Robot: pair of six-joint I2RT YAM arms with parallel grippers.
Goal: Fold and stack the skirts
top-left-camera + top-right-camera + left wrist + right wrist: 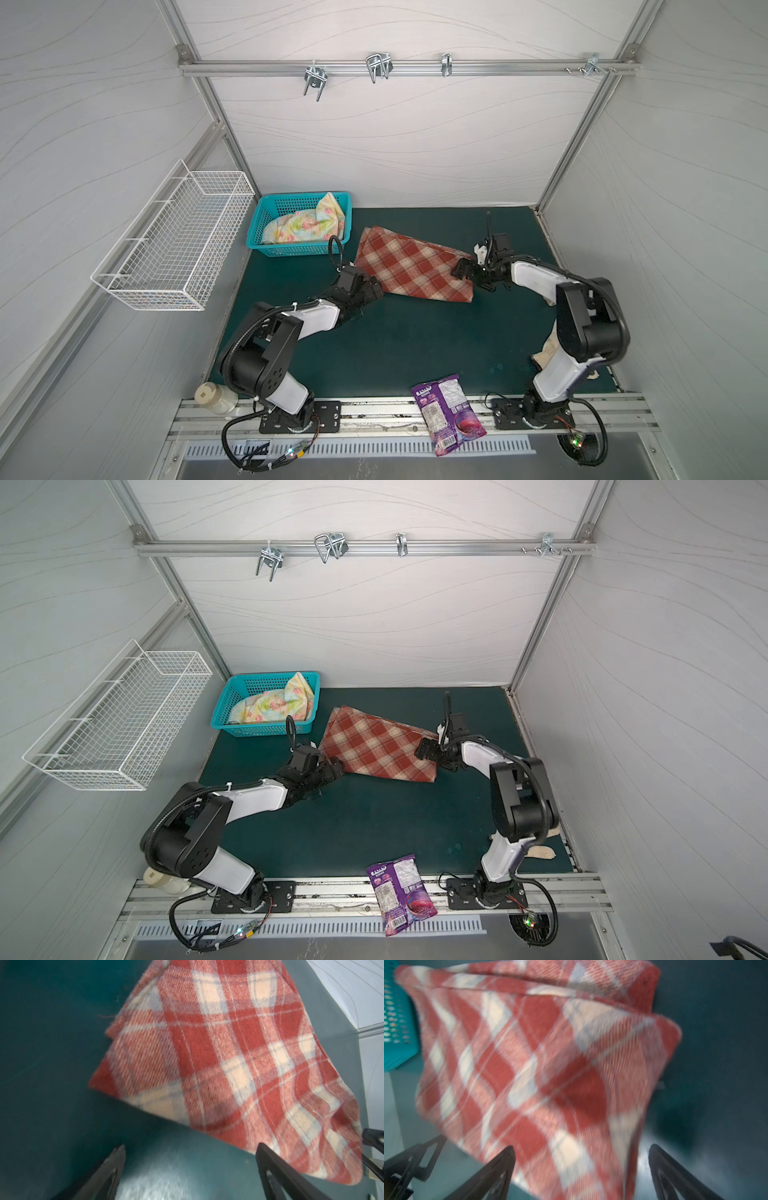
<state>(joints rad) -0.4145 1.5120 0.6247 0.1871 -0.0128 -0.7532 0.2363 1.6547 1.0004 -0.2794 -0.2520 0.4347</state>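
As the plaid skirt [411,266] lies apparently folded on the table [415,345], the left tool [374,287] and right tool [460,268] flank it, wide and empty; next, probably, the plaid skirt must be folded further.

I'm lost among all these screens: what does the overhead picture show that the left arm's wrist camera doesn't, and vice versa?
Only the top view: the flowered skirt in the teal basket, the white wire basket on the wall, the purple snack bag at the front, and the whole left arm and right arm. Only the left wrist view: the plaid weave up close, with a loose thread at its edge. Both: the plaid skirt lying on the green mat, with the open left gripper at its edge.
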